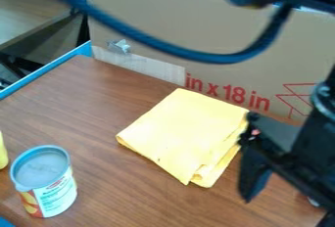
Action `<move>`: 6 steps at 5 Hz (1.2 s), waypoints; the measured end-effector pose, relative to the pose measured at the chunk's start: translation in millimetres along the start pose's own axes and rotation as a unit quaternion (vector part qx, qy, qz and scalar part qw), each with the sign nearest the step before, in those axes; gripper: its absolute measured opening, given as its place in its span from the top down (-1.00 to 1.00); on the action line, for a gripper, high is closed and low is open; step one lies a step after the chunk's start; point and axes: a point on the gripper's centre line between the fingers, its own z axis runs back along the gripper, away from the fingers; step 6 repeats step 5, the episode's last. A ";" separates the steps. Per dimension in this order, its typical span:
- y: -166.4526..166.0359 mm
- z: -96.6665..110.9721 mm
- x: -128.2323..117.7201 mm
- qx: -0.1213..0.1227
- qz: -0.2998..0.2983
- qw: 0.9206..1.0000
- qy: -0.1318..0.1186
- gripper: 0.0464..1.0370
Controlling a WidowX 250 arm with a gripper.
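Beside the black claw, toward the labeled can, a folded yellow cloth lies layered edge facing the claw, whose spread, wide or narrow, cannot be told.

Comes down along the right side as a black arm, trailing a looped cable across the top. Ends low in a black gripper — slanted along its crossbar, spread apart — pointing downward.
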 end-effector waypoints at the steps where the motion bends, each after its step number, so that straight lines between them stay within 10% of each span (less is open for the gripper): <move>1: 21.9 4.3 -48.7 0.005 0.028 1.000 0.009 -0.93; 6: 154.7 -31.3 -117.5 0.000 0.206 0.978 0.033 -0.93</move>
